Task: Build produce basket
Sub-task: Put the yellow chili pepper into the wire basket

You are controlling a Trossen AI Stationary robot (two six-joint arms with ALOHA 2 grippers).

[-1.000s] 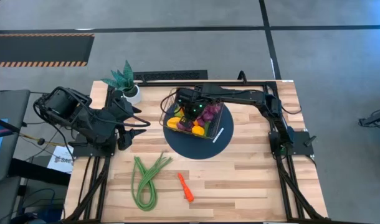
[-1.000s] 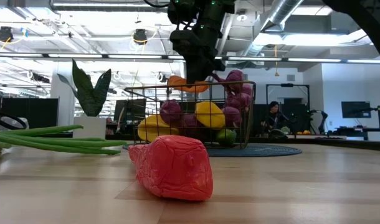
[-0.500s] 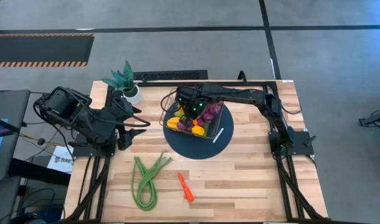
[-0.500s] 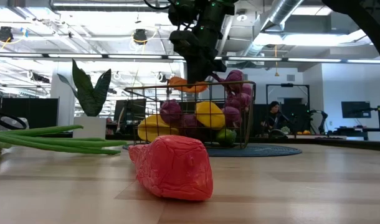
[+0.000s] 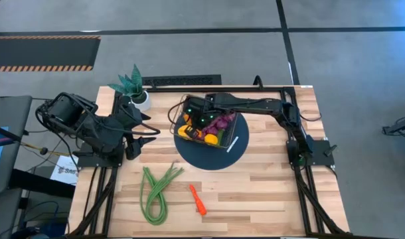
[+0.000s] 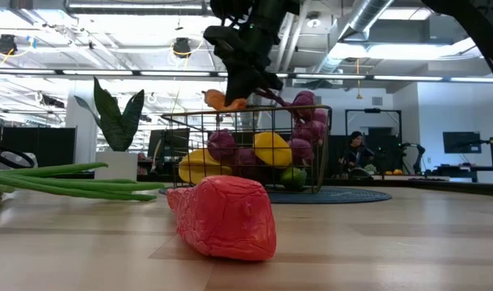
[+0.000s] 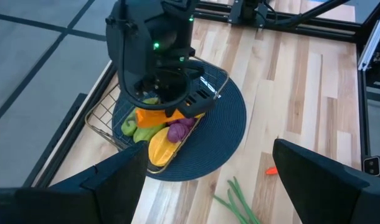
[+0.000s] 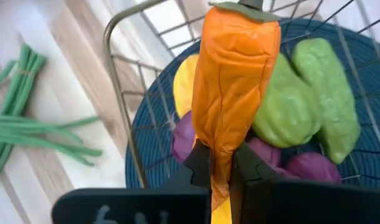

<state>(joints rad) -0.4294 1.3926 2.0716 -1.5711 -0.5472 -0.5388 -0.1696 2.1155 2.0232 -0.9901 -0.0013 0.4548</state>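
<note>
Orange pepper (image 8: 237, 93) in right tool (image 8: 221, 171), lower end hidden behind fingers.

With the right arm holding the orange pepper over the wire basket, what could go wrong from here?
1. The right gripper pinches only the long orange pepper's end; it may slip or swing.
2. The small square wire basket is already piled with produce, so the pepper might roll out.
3. The jaws hang near the basket rim and might snag it.
</note>
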